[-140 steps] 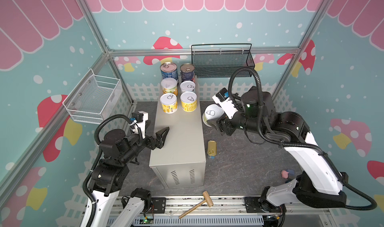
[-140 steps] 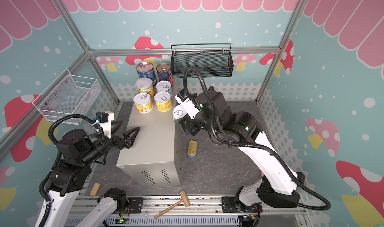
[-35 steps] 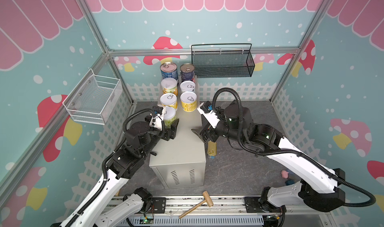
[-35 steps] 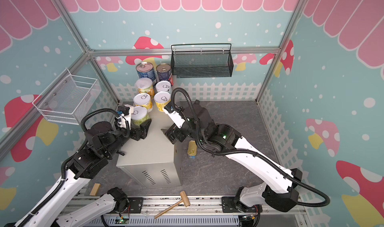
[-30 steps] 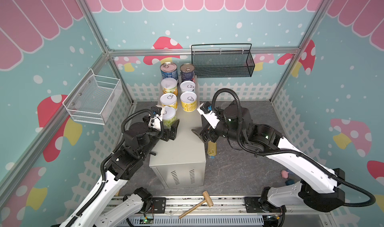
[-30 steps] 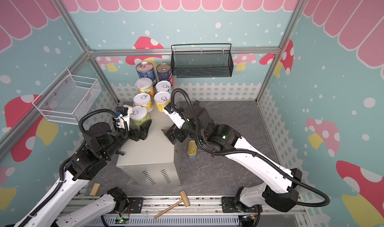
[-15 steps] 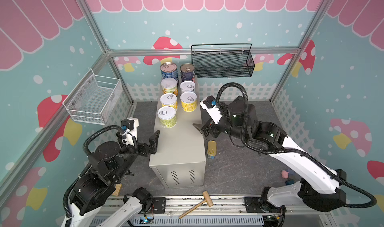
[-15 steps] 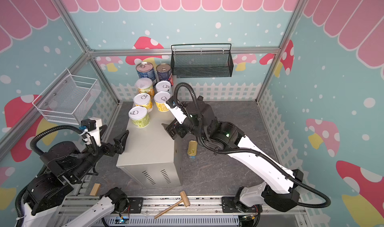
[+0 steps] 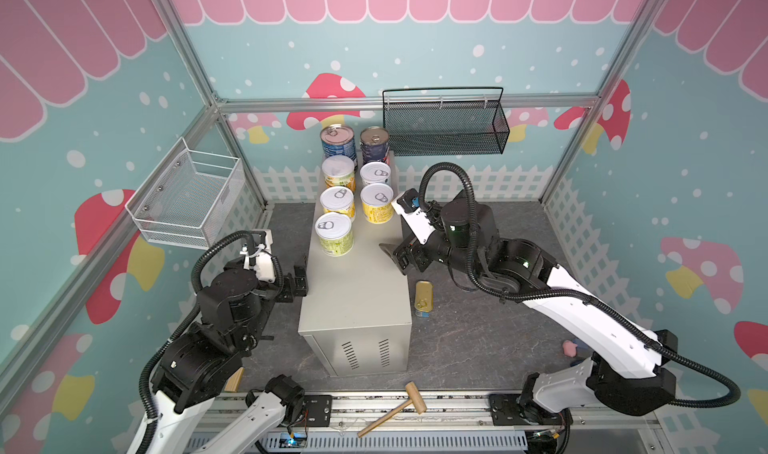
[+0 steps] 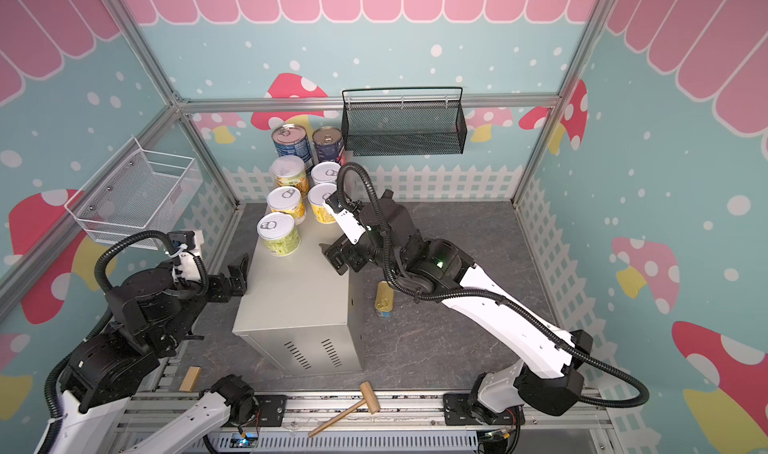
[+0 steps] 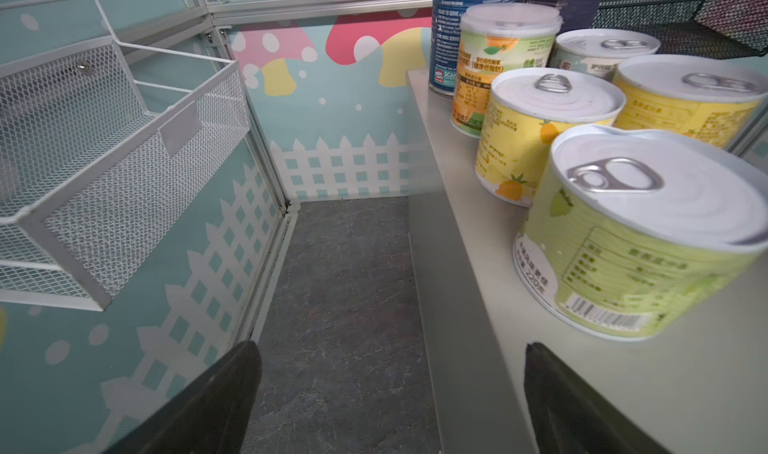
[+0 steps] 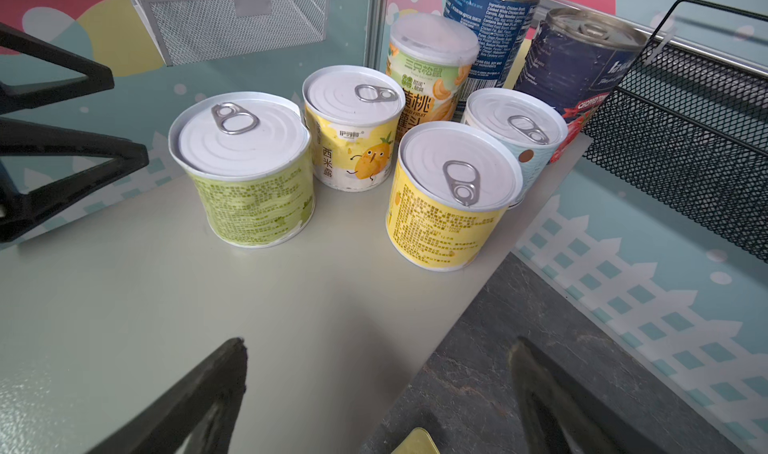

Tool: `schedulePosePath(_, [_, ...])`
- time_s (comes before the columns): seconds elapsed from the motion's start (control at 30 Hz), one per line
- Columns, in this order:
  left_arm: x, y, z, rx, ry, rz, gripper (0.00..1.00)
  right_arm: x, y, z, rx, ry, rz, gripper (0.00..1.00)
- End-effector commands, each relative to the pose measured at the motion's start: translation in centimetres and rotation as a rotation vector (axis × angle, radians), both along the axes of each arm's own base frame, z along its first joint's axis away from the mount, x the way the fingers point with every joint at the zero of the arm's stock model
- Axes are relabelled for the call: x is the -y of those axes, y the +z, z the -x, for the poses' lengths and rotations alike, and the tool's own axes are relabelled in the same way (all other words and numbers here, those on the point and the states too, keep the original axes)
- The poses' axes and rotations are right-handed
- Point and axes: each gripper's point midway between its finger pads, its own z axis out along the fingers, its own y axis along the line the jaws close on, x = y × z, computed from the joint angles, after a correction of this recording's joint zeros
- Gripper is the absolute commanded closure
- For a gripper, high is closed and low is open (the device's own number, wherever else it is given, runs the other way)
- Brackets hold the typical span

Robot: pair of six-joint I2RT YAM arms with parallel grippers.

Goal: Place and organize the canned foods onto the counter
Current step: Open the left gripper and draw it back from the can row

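Grey floor (image 9: 478,348), gold tin (image 9: 423,298) beside counter (image 9: 357,290), mallet (image 9: 412,396) near rail (image 9: 457,407), both jaws wide open, empty.

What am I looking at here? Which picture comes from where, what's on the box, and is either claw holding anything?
These are two robot arms on a tabletop, each ending in a two-finger claw. The two wide pictures come from one overhead camera pair; the two close ones come from cameras on the wrists. In a top view, the left gripper is at one long edge of the beige counter, and the right gripper hangs over the opposite edge. Both are open and hold nothing. Seven round cans stand upright in two rows at the counter's far end. A flat gold tin rests on the floor beside the counter, and a wooden mallet lies at the front rail.
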Motion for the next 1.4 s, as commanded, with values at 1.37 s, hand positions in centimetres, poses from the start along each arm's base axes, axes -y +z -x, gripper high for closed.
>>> schedulePosePath(1.37, [2.2, -1.7, -5.3, -0.010, -0.209, 0.183, 0.00, 1.2, -0.1, -0.5, -0.010, -0.068, -0.010, 0.00])
